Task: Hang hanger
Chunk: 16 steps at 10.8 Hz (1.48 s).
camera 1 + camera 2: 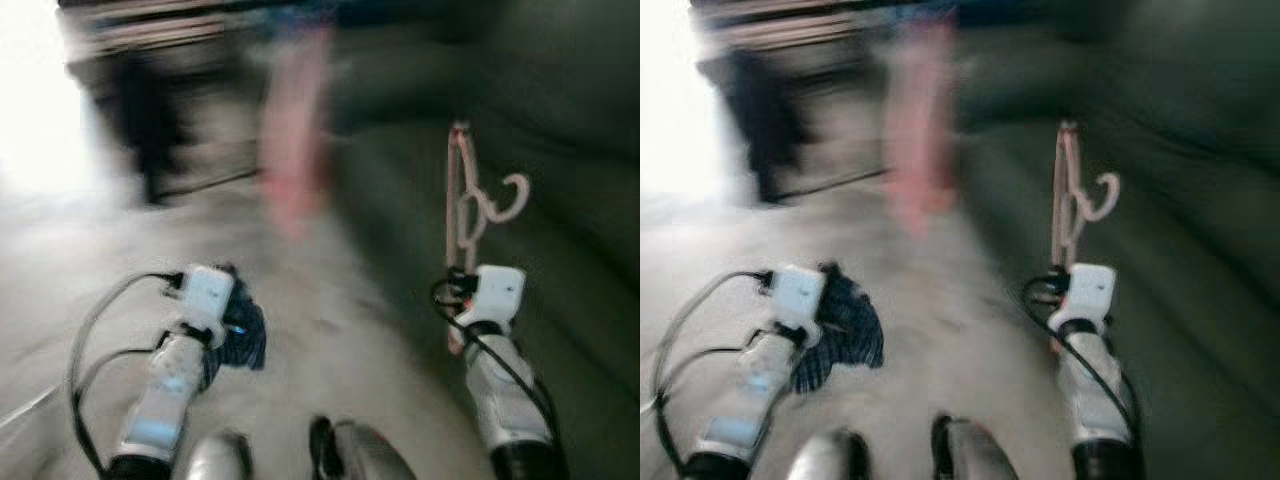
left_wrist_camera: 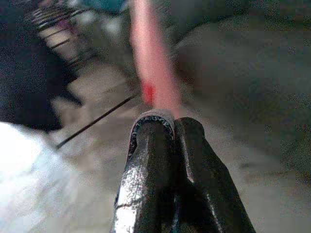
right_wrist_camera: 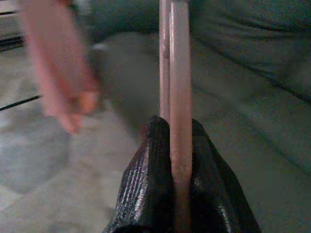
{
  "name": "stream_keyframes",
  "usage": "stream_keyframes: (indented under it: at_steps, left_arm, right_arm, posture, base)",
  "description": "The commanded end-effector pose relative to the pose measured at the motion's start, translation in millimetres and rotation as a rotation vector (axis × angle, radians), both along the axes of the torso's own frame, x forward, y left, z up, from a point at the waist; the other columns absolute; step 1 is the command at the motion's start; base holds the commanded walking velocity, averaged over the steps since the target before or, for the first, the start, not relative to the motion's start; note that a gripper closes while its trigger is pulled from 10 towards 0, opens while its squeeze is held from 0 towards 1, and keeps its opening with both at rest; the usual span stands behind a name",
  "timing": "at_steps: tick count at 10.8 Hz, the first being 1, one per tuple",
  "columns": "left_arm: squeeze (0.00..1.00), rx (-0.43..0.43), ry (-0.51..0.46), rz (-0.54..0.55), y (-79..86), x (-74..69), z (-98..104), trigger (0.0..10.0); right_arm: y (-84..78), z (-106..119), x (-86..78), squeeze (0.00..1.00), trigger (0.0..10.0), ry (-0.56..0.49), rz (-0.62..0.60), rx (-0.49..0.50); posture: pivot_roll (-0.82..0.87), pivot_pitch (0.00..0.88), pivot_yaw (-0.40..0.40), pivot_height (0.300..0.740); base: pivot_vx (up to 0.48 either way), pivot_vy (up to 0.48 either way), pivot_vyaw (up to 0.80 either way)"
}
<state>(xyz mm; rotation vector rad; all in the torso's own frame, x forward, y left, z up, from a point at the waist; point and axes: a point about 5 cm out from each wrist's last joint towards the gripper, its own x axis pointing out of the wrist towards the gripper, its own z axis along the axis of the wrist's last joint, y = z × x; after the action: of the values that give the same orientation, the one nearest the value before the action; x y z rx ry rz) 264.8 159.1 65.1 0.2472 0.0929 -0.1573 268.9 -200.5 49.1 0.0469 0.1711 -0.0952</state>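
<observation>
- The right gripper is clamping the pink hanger, its black fingers pressed against both flat sides; the hanger is standing upright on the right, hook curling away to the right.
- The left gripper is riding low on the left with its fingers pressed together, holding a dark blue plaid cloth.
- Carrying it well probably means keeping that squeeze firm and the hanger upright while walking, since everything is blurring.
- A dark sofa is lying close on the right, the hook swinging near it.
- A blurred pink shape is hanging ahead; what it is I cannot tell.
- Pale floor is stretching forward.
</observation>
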Motion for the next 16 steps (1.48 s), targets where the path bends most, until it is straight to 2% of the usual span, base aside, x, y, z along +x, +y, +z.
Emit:
stream_keyframes:
  at_steps: [1, 5, 8, 9, 10, 11, 12, 13, 14, 15, 16]
  left_arm:
    - [0.0, 0.001, -0.01, -0.007, -2.9, 0.4, 1, 10.0]
    - [0.0, -0.028, -0.019, 0.026, -0.2, 4.3, 3, 10.0]
    - [0.0, -0.053, -0.071, 0.022, 2.7, 12.4, 15, 10.0]
    - [0.0, -0.033, -0.12, -0.022, 2.0, 16.5, 24, 10.0]
    - [0.0, -0.077, -0.089, -0.184, 0.8, 16.4, 27, 10.0]
    - [0.0, -0.06, -0.02, -0.286, 2.5, 17.7, 23, 10.0]
    - [0.0, 0.183, 0.037, -0.431, 9.9, 23.0, 17, 10.0]
    - [0.0, 0.298, -0.074, -0.375, 25.0, 44.8, 35, 10.0]
    - [0.0, 0.283, -0.101, -0.379, 25.4, 51.6, 46, 10.0]
    - [0.0, 0.329, -0.129, -0.429, 22.8, 54.6, 54, 10.0]
    - [0.0, 0.282, -0.155, -0.457, 18.4, 57.0, 58, 10.0]
  right_arm:
    - [-1.0, 4, 4.3, 0.0, 10.0, -0.016, 0.002, -0.01]
    - [0.8, 1, 2.6, 0.0, 10.0, -0.004, 0.005, -0.015]
    - [3.6, 5, 9.2, 0.0, 10.0, -0.021, 0.024, -0.017]
    - [9.4, 7, 11.9, 0.0, 10.0, -0.012, 0.09, -0.022]
    - [20.5, -3, 8.0, 0.0, 10.0, 0.064, 0.215, -0.041]
    - [26.5, -11, 3.8, 0.0, 10.0, 0.119, 0.297, -0.073]
    - [34.3, -16, -1.1, 0.0, 10.0, 0.155, 0.391, -0.065]
    - [43.5, -18, -5.0, 0.0, 10.0, 0.194, 0.526, -0.066]
    - [44.3, -18, -7.8, 0.0, 10.0, 0.218, 0.587, -0.075]
    - [42.1, -19, -11.8, 0.0, 10.0, 0.251, 0.657, -0.084]
    - [36.1, -16, -16.1, 0.0, 10.0, 0.269, 0.731, -0.109]
  posture:
    - [-0.02, 0.124, -0.06, 0.74]
    - [-0.02, 0.127, -0.069, 0.74]
    - [-0.02, 0.144, -0.06, 0.74]
    - [-0.02, 0.166, -0.062, 0.74]
    - [-0.02, 0.173, -0.066, 0.74]
    - [-0.03, 0.177, -0.07, 0.74]
    - [-0.03, 0.176, -0.072, 0.74]
    - [-0.03, 0.171, -0.066, 0.74]
    - [-0.04, 0.168, -0.061, 0.74]
    - [-0.04, 0.167, -0.056, 0.74]
    - [-0.04, 0.168, -0.052, 0.74]
  base:
    - [0.0, 0.0, -0.8]
    - [0.0, 0.0, -0.8]
    - [0.0, 0.0, -0.16]
    - [0.0, 0.0, 0.0]
    - [0.0, 0.0, 0.0]
    - [0.0, 0.0, 0.0]
    - [0.0, 0.0, 0.0]
    - [0.0, 0.0, 0.0]
    - [0.0, 0.0, 0.0]
    - [0.0, 0.0, 0.0]
    - [0.0, 0.0, 0.0]
